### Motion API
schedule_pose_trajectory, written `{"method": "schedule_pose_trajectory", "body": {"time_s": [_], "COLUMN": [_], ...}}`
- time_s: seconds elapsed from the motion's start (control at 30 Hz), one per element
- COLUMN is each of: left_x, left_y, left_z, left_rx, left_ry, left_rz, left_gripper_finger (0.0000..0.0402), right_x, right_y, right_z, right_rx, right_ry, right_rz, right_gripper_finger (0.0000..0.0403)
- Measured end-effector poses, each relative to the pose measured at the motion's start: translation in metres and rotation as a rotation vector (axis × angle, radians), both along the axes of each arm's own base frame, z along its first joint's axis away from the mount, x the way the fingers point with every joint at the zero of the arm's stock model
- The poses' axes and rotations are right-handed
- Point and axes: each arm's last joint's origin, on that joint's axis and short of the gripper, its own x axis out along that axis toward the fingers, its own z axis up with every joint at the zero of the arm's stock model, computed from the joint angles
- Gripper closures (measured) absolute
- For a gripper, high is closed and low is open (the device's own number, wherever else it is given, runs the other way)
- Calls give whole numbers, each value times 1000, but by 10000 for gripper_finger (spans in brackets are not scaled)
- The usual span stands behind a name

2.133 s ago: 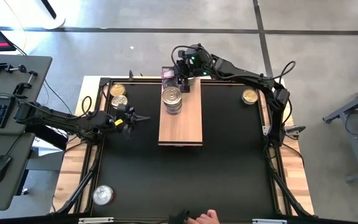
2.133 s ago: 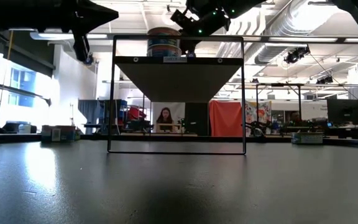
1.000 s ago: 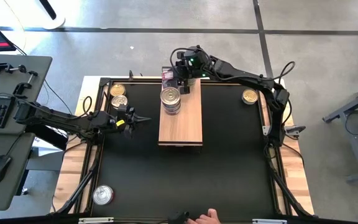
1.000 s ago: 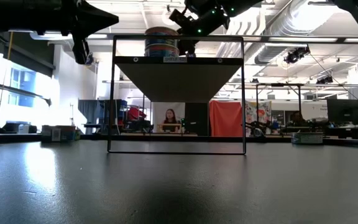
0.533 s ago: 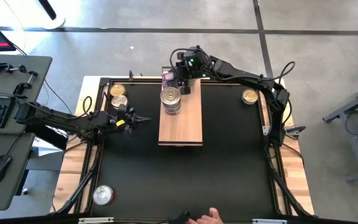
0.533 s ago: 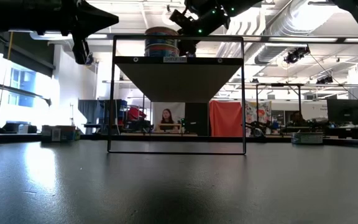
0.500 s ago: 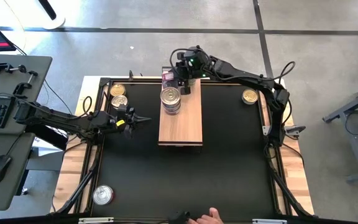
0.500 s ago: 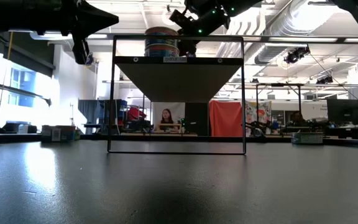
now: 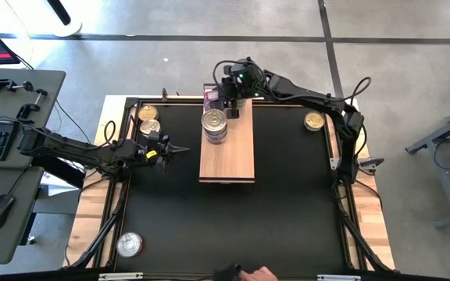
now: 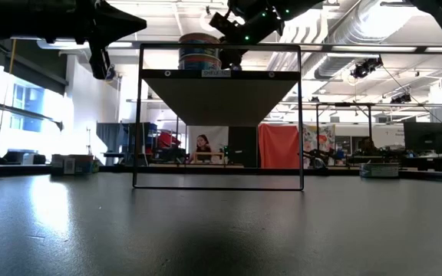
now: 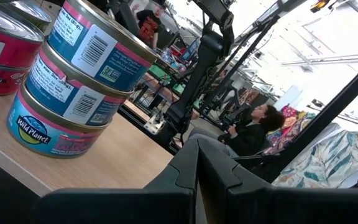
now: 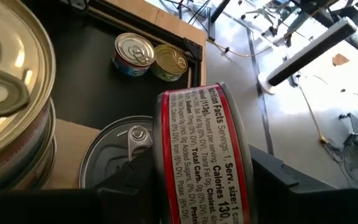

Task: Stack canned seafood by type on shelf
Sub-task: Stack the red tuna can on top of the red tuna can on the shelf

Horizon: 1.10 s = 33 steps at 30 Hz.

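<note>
The light-wood shelf [image 9: 226, 148] stands mid-table. A stack of three blue-and-pink tins [image 9: 216, 125] [image 11: 73, 81] sits near its far end, with red-labelled tins [image 11: 2, 53] beside it. My right gripper [image 9: 227, 100] [image 12: 204, 183] hovers over the shelf's far end, shut on a red-labelled tin [image 12: 204, 149]. Below that tin a silver-lidded tin [image 12: 120, 155] rests on the shelf. My left gripper [image 9: 172, 150] [image 11: 197, 162] waits shut and level, left of the shelf, touching nothing. My right gripper pinches the red-labelled tin between its two fingers [image 12: 126, 180], one on each flat face. The tin stands on edge, its label band [image 12: 194, 124] facing the wrist camera. The fingers slant down from the table's far right. Whether the tin touches the silver-lidded tin below, I cannot tell.
Two loose tins [image 9: 149, 119] [image 12: 151, 56] lie on the black mat at the far left. One gold-lidded tin [image 9: 313, 120] lies at the far right and one silver tin [image 9: 129, 245] at the near left. A person's hand [image 9: 260, 274] shows at the near edge.
</note>
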Motion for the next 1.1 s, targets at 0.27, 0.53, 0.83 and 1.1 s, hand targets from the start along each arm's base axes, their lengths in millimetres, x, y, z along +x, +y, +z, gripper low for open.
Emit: {"method": "schedule_pose_trajectory", "body": {"time_s": [0.27,0.53,0.83,1.1], "left_x": [0,0,0,0], "left_y": [0,0,0,0], "left_z": [0,0,0,0], "left_rx": [0,1,2,2], "left_ry": [0,0,0,0], "left_rz": [0,0,0,1], "left_gripper_finger": [401,402,402,402], "right_x": [-1,-1,0,0], "right_y": [0,1,2,2], "right_z": [-1,-1,-2,-2], "right_rx": [-15,-63,-67,-85], "right_ry": [18,37,43,48], "right_rz": [27,36,51,47], "right_gripper_finger": [240,240,228,177]}}
